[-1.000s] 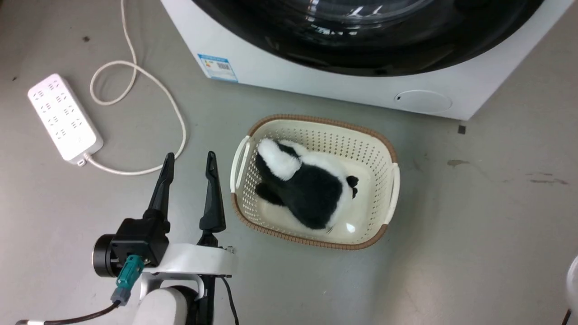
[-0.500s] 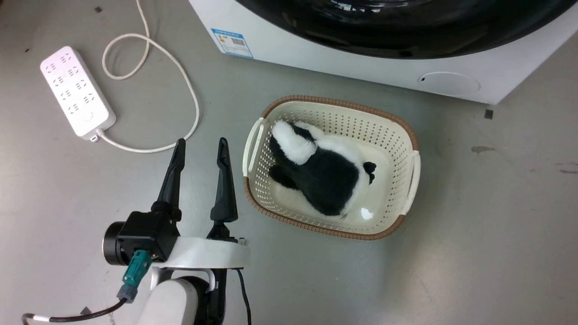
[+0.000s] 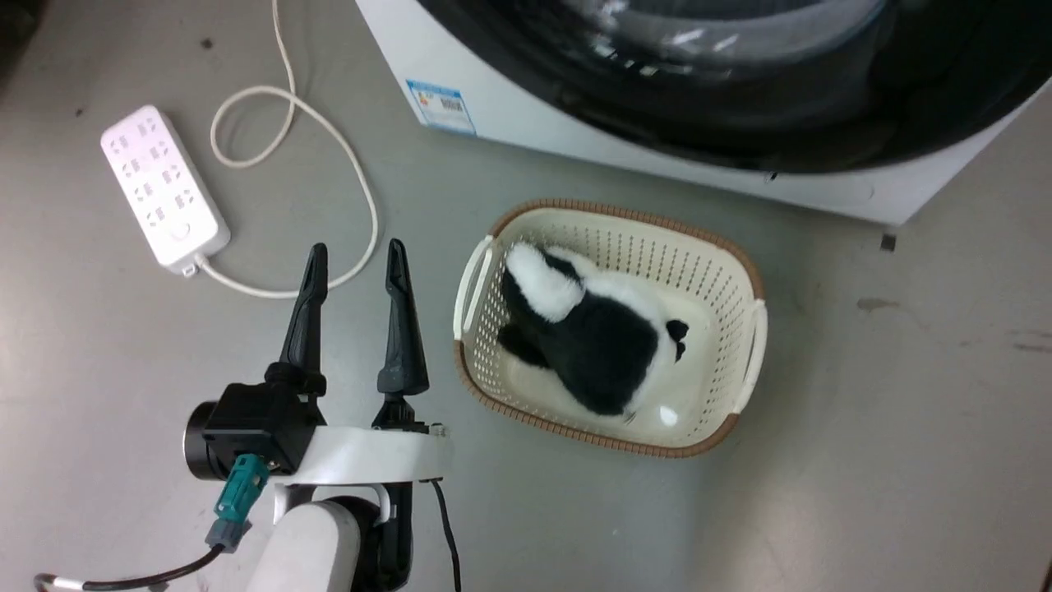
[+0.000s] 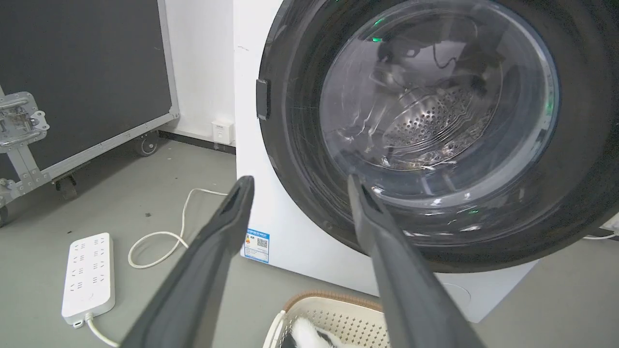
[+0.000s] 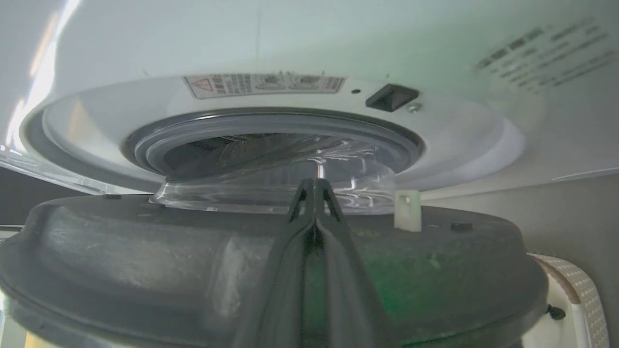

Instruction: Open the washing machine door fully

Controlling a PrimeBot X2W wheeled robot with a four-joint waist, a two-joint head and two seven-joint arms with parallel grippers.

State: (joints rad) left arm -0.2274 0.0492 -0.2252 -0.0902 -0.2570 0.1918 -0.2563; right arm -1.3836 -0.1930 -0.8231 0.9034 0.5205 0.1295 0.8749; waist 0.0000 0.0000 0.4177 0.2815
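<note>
The washing machine door point(image 3: 740, 123), a glossy black disc with a bulging glass centre, stands ajar from the white machine point(image 3: 526, 123). The right wrist view shows its dark inner side point(image 5: 145, 261) in front of the grey-ringed drum mouth point(image 5: 271, 140). My right gripper point(image 5: 314, 186) is shut, its fingers lying over that inner side with the tips at the glass bowl. My left gripper point(image 3: 355, 247) hangs open over the floor, left of the basket. The left wrist view has that gripper point(image 4: 300, 181) pointing at the door's front point(image 4: 580, 145), well short of it.
A cream basket point(image 3: 625, 215) holding a black-and-white plush toy point(image 3: 592, 337) sits on the floor just before the machine. A white power strip point(image 3: 164, 189) and its looped cable point(image 3: 353, 173) lie to the left. A black wheeled case point(image 4: 87, 72) stands further left.
The head camera has shifted. The door's lower edge now stands out from the machine front and covers the small round flap that showed earlier. The left gripper stays open.
</note>
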